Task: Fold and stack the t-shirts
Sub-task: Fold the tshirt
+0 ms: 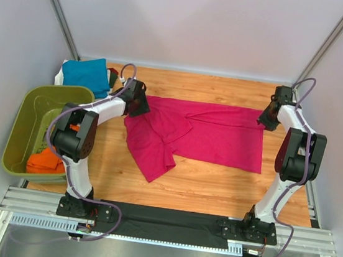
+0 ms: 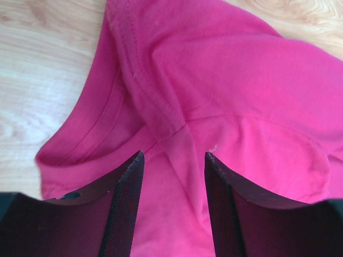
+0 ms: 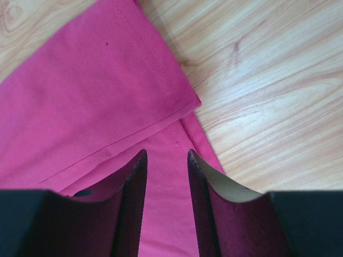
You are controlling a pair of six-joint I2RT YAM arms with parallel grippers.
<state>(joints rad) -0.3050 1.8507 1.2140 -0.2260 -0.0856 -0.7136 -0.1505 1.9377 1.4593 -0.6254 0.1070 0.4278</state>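
A magenta t-shirt (image 1: 221, 134) lies mid-frame on the wooden table (image 1: 214, 190): soft matte jersey, half-folded into a long band, one sleeve rumpled at lower left. Left gripper (image 2: 174, 155) and right gripper (image 3: 166, 152) hover over its upper corners, jaws parted, empty. Best to pinch both stitched edges evenly, keeping cloth taut.

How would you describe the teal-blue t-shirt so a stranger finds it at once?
Start at the wooden table and go to its far left corner, just beyond the olive-green basket. The teal-blue t-shirt lies folded there. It is the only blue cloth: the magenta t-shirt lies spread mid-table, the orange cloth sits in the basket.
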